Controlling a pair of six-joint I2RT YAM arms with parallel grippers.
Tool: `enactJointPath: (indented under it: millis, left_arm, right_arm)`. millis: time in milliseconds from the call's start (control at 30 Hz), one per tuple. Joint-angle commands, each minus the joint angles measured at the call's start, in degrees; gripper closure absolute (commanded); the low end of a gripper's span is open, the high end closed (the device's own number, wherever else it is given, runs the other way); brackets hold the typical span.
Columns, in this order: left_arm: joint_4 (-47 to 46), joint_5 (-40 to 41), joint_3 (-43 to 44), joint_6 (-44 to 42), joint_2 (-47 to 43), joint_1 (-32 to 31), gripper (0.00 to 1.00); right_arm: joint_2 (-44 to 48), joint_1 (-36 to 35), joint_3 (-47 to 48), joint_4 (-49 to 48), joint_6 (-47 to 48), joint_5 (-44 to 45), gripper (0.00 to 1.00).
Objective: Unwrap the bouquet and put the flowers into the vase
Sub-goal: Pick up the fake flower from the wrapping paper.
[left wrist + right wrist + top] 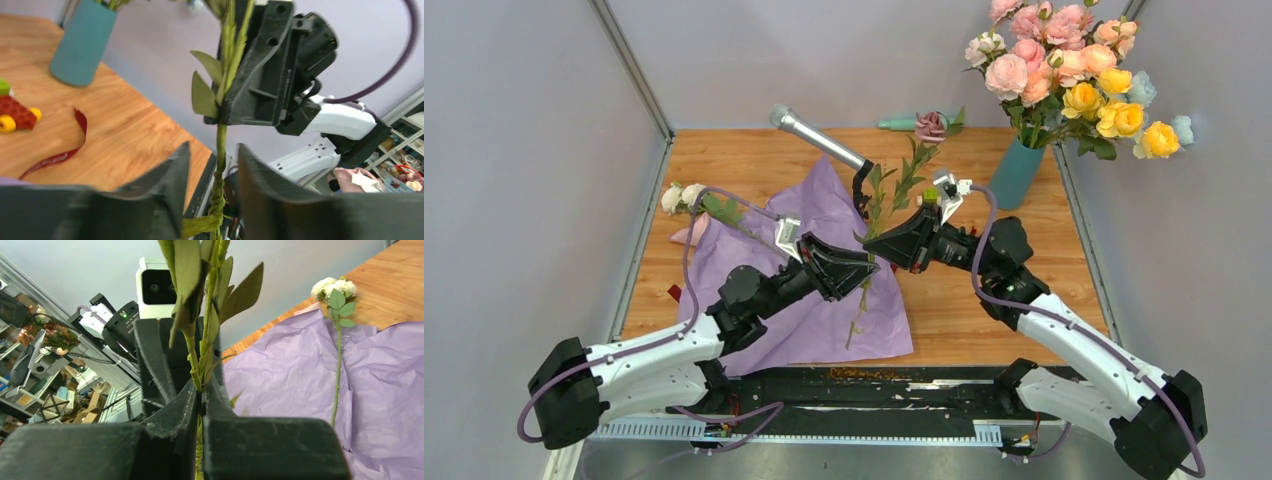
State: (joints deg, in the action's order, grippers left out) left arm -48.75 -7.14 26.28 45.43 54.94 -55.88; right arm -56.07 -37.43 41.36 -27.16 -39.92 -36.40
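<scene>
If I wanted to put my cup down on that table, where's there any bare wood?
The table is bare at the far left corner, between the microphone and the white flower, and near the front right, between the purple paper and the right arm. The middle is crowded: paper, stem, left gripper, right gripper.

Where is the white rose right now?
Top view: the white rose lies at the far left of the table, its head on bare wood just past the edge of the lilac paper, its stem running onto the sheet.
</scene>
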Motion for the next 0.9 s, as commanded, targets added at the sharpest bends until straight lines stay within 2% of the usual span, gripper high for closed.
enactJointPath:
  millis: [0, 67, 167, 233, 333, 433, 533, 600, 667, 867]
  left_arm:
    - [17.94, -0.64, 7.44, -8.18, -1.91, -0.19, 0.37]
    - [26.87, -0.15, 10.62, -12.01, -2.75, 0.21, 0.21]
    - [37.44, -0.82, 13.61, -16.03, -4.07, 2.83, 0.06]
    - [42.94, -3.53, 14.98, -18.42, -5.25, 6.67, 0.02]
    - [54.07, -5.49, 18.30, -24.37, -6.41, 15.06, 0.01]
    - [63.49, -8.55, 21.36, -28.33, -7.38, 24.96, 0.00]
    - [69.05, -9.32, 23.51, -31.62, -7.59, 32.33, 0.00]
    - [70.31, -9.99, 23.82, -32.11, -7.61, 39.43, 0.00]
    - [70.66, -8.53, 23.38, -32.05, -7.87, 43.02, 0.00]
    - [71.97, 6.08, 21.28, -35.45, -10.04, 44.34, 0.00]
  right_arm:
    - [4.01, -0.36, 5.16, 8.86, 8.30, 4.83, 1.00]
    - [5.27, -0.42, 7.57, 16.18, 12.94, 7.59, 1.00]
    - [7.03, -0.61, 11.65, 29.75, 19.96, 14.24, 1.00]
    - [7.97, -0.64, 14.76, 37.03, 24.75, 20.95, 1.00]
    - [8.23, -0.63, 21.13, 48.34, 31.21, 37.43, 1.00]
    - [7.23, -0.39, 25.72, 54.39, 36.42, 53.75, 1.00]
    - [5.89, 1.00, 28.01, 54.08, 41.45, 61.40, 1.00]
    - [4.36, 2.99, 29.57, 52.47, 44.15, 64.26, 1.00]
    - [3.26, 5.87, 29.82, 48.81, 46.34, 64.71, 1.00]
    - [0.33, 19.40, 26.78, 30.18, 48.18, 55.28, 1.00]
